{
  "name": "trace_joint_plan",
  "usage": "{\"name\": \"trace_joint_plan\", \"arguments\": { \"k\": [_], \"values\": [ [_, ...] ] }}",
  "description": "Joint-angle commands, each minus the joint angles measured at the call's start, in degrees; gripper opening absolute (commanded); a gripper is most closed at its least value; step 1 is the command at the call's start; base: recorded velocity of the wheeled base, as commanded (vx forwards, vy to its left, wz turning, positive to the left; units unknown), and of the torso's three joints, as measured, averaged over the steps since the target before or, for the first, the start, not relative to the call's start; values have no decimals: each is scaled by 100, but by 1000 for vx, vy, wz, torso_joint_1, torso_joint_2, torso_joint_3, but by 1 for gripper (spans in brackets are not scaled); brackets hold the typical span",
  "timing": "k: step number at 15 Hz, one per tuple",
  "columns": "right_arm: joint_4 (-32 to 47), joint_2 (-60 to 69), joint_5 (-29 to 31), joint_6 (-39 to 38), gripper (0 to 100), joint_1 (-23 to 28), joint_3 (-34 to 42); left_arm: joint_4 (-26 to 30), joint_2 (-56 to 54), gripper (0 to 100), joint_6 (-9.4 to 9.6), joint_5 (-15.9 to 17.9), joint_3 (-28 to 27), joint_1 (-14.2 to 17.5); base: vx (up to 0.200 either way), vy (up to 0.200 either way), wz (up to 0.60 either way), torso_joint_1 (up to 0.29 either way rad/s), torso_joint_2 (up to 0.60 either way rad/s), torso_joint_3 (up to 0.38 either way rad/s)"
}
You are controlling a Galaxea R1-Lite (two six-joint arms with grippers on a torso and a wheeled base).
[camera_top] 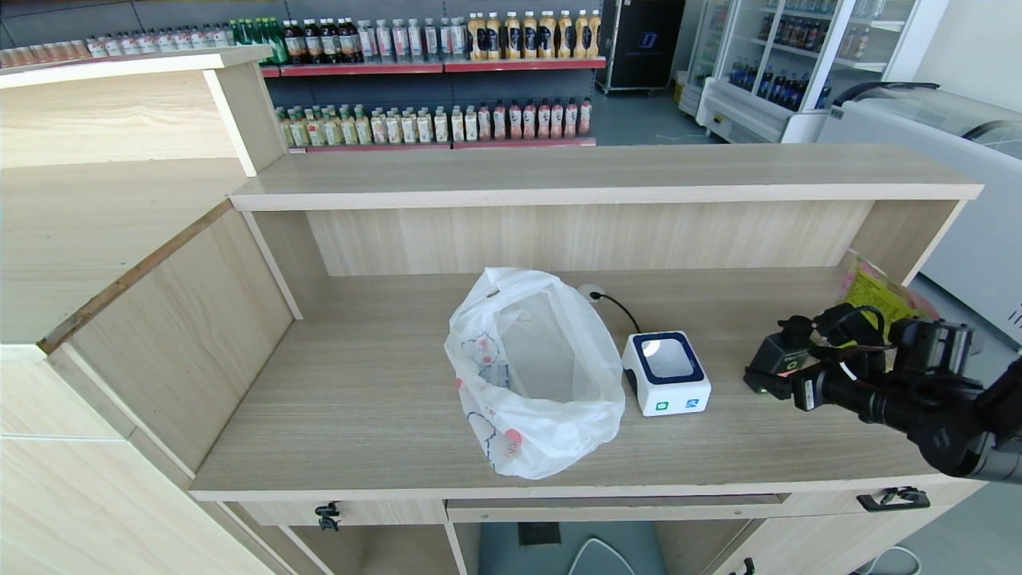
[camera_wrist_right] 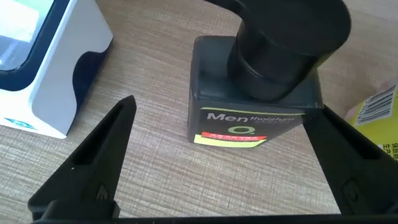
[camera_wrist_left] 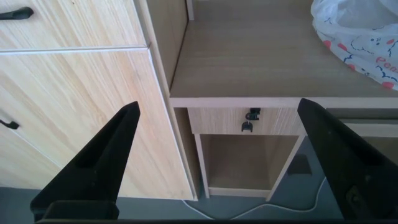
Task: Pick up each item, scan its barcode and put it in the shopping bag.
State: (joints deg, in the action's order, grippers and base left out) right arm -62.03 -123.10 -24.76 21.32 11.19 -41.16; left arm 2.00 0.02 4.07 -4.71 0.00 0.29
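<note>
A dark grey bottle [camera_wrist_right: 255, 118] with a black cap stands on the counter right of the scanner [camera_top: 667, 371], a white box with a dark blue window. My right gripper [camera_wrist_right: 221, 112] is open, one finger on each side of the bottle and neither touching it; from the head camera this gripper [camera_top: 790, 383] sits low over the bottle [camera_top: 770, 355]. The white plastic shopping bag [camera_top: 535, 375] stands open at mid-counter, left of the scanner. My left gripper [camera_wrist_left: 217, 168] hangs open with nothing in it, below and in front of the counter's left front edge.
A yellow packet [camera_top: 874, 295] leans in the counter's back right corner, just behind the bottle. The scanner's black cable [camera_top: 619, 307] runs to the back. A drawer with a key [camera_wrist_left: 250, 120] sits under the counter [camera_top: 359, 399]. A raised ledge [camera_top: 607, 180] walls the back.
</note>
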Motion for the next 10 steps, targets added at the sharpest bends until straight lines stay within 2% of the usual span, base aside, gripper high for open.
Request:
{"name": "trace_joint_plan", "arguments": {
  "k": [1, 6, 10],
  "values": [
    [-3, -250, -64, 4, 100, -20, -165, 2, -2, 100, 6, -4, 0, -3, 0, 0, 0, 0, 0, 0],
    [15, -399, -574, -5, 100, -38, -420, 2, -2, 100, -3, -4, 0, 6, 0, 0, 0, 0, 0, 0],
    [6, -557, -741, -5, 100, -100, -551, 2, -2, 100, -3, -4, 0, 6, 0, 0, 0, 0, 0, 0]
  ]
}}
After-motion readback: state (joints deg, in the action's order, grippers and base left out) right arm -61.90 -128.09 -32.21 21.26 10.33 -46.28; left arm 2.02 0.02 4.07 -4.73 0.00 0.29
